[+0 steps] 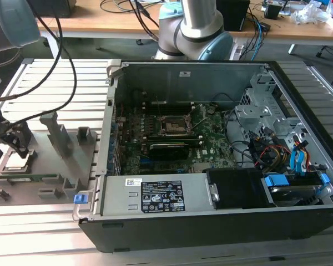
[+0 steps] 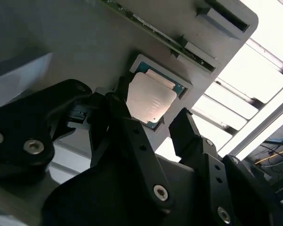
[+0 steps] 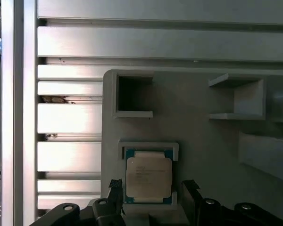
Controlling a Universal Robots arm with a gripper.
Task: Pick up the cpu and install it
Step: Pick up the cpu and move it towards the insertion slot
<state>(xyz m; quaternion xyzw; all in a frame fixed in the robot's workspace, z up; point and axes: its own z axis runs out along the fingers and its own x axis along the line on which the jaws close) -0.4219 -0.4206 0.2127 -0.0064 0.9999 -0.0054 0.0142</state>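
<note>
The cpu (image 3: 148,176), a flat silver-grey square with a blue-green rim, lies in its nest on the grey plastic tray (image 3: 203,136); the second wrist view also shows the cpu (image 2: 150,100). My gripper (image 3: 152,192) hangs low over it, open, with one black finger on each side of the chip and small gaps between the fingers (image 2: 127,117) and its edges. In the exterior view, the gripper (image 1: 14,143) is at the far left over the tray (image 1: 50,166). The dark metal-framed socket (image 1: 175,124) sits on the motherboard inside the open computer case.
The open case (image 1: 211,221) fills the middle and right of the exterior view, with drive bays and cables at its right. Upright blocks (image 1: 56,133) stand on the tray beside my gripper. The slatted aluminium table (image 3: 70,117) lies under everything. The arm's base (image 1: 194,27) stands behind the case.
</note>
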